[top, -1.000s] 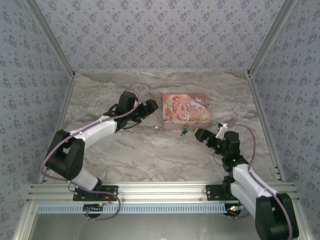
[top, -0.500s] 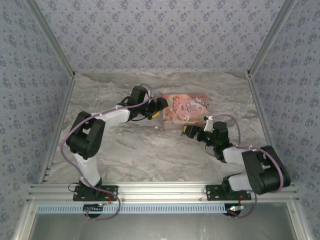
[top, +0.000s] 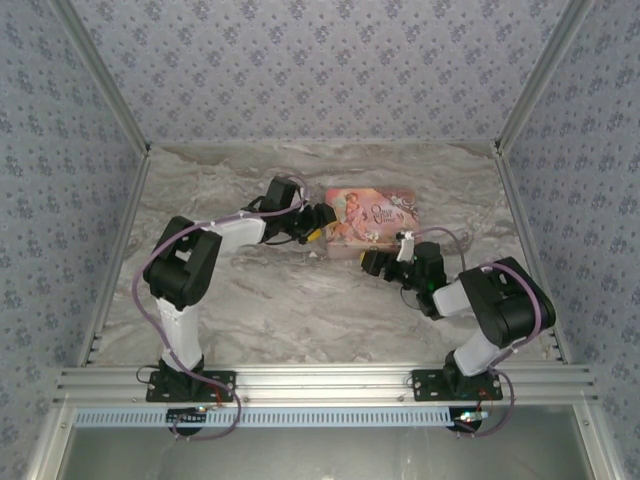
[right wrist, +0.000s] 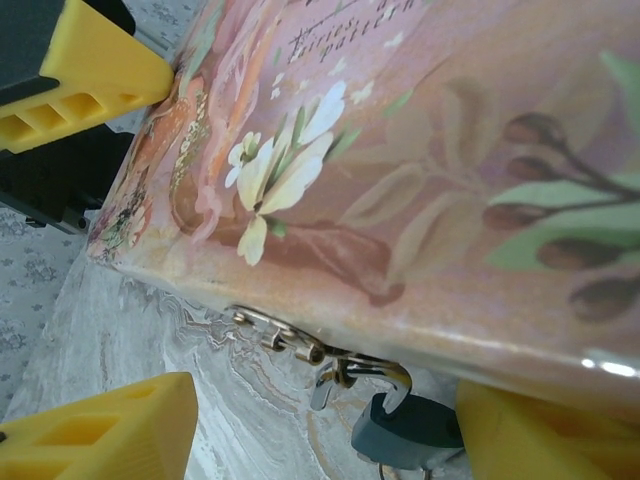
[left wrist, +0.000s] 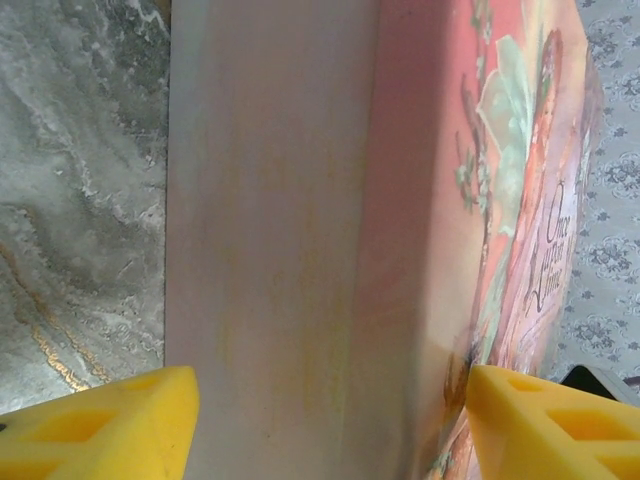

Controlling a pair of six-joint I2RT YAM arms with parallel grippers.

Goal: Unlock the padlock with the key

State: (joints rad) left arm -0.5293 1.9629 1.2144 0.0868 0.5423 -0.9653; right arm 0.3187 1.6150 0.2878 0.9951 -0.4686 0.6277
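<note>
Blue-grey padlock (right wrist: 405,428) hangs on pink box (right wrist: 420,140) latch (right wrist: 285,338); both jaws wide apart, empty.

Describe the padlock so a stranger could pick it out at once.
Start at the flat pink box with painted flowers on the marble table. On its near side sits a small metal clasp. The padlock hangs from it: tiny, squarish, dark blue-grey with a thin metal loop, dwarfed by the box.
</note>
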